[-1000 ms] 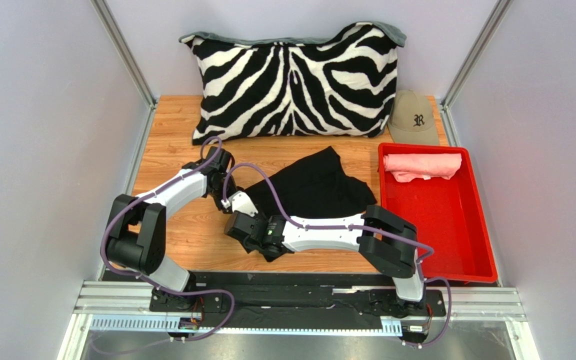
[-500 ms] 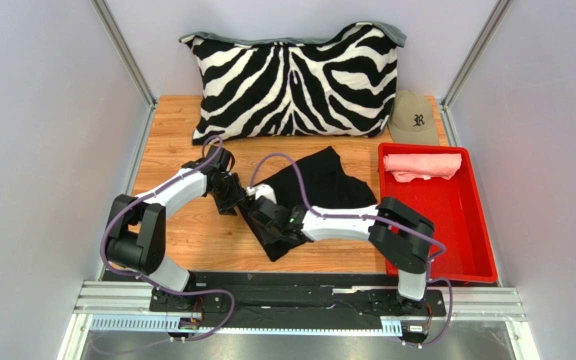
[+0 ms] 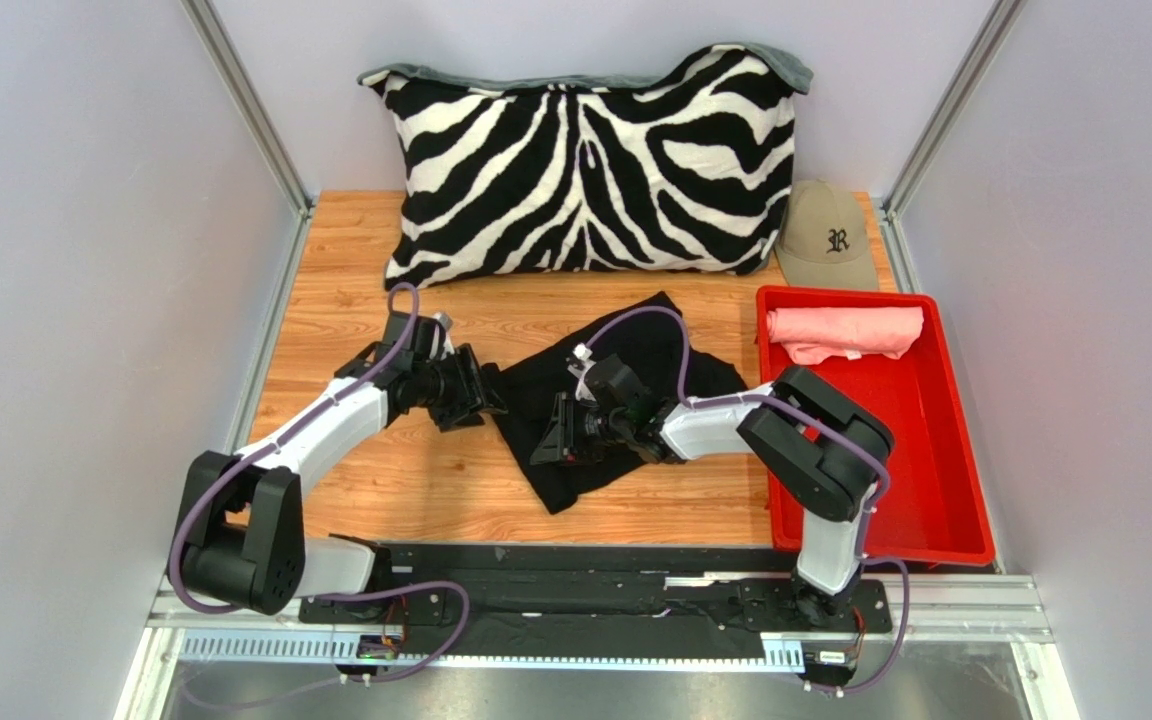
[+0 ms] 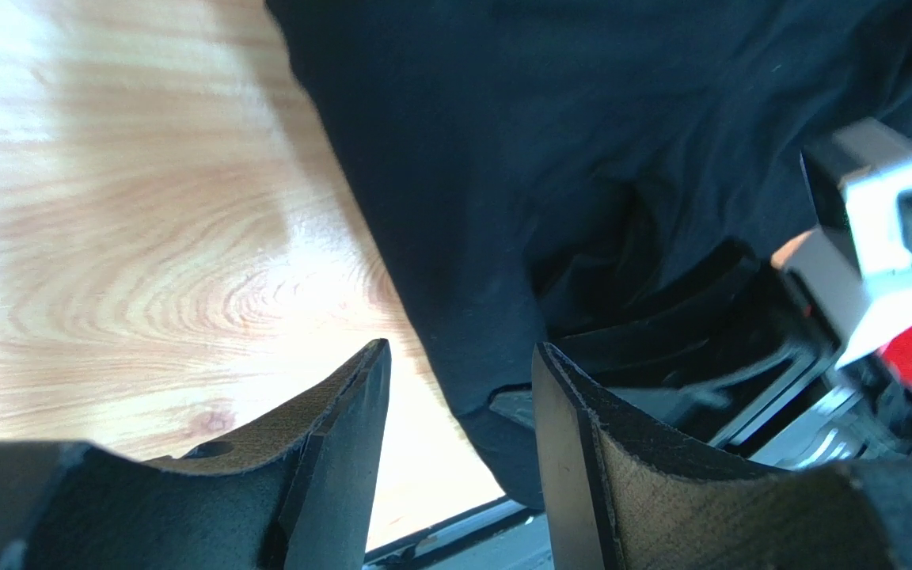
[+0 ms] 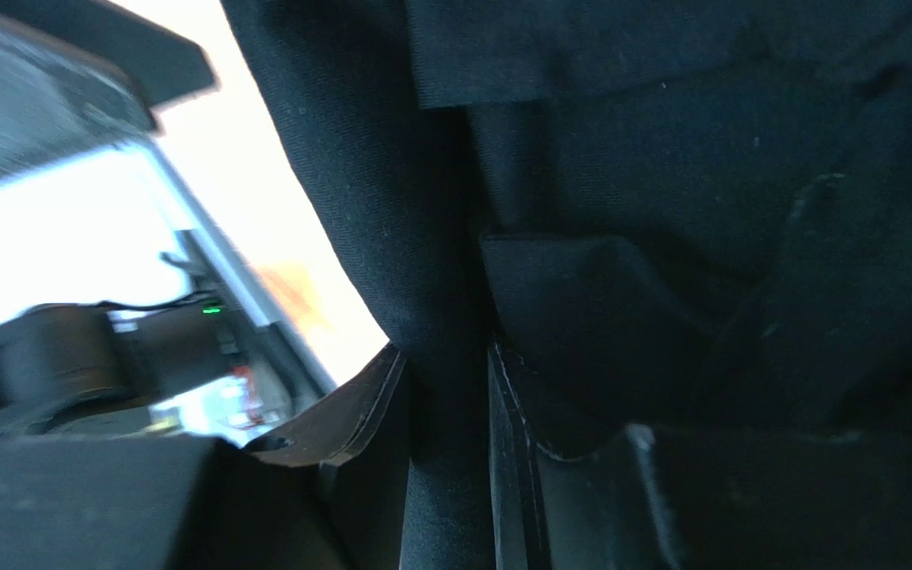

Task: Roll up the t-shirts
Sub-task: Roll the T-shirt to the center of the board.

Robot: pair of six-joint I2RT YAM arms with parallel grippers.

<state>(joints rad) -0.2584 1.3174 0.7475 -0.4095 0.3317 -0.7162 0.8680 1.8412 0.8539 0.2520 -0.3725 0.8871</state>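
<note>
Overhead view evenly bright and sharp; right wrist view blurred, background glaring white, black t-shirt (image 5: 687, 178) dim.

**A:** Top camera sits high behind the arm bases, looking down and forward across the whole table (image 3: 342, 285) to the back wall.

**B:** Left wrist view rides low, peering out between its own fingers (image 4: 342, 451), tight on the black t-shirt (image 4: 520, 143).

**A:** Right wrist view is even tighter, nearly all cloth!

**B:** All three share that shirt, and the left wrist view also catches the right arm (image 4: 871, 196).
</note>
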